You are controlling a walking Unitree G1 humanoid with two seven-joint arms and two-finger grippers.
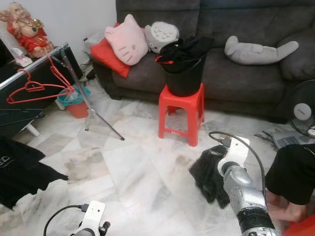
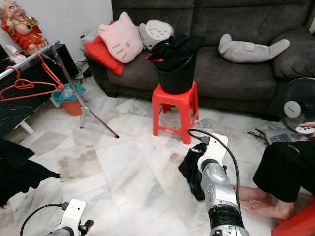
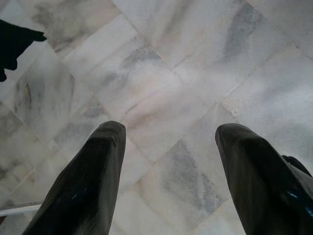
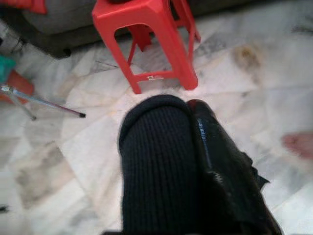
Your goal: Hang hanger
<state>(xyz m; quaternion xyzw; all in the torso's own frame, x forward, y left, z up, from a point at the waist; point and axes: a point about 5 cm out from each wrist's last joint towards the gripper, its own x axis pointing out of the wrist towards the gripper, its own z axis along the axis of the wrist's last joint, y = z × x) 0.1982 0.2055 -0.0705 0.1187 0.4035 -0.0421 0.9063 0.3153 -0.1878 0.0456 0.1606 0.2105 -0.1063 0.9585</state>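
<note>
Over on our far left, two red hangers [image 1: 34,86] hang from the metal rack rail [image 1: 34,69], well apart from both our grippers. Our right gripper [image 4: 193,147] is high over the marble floor [image 1: 133,172], its fingers closed on a black knitted garment [image 1: 209,169], in front of one red stool [image 1: 182,110] carrying one black bucket [image 1: 184,73] of clothes. Our left gripper [image 3: 168,171] hangs with fingers spread wide, holding nothing. One person's bare foot [image 2: 268,206] rests at our right.

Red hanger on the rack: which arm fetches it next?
Left, probably. Left gripper is open and empty; the red hanger hangs on the robot's left. Right gripper is shut on a black garment.
</note>
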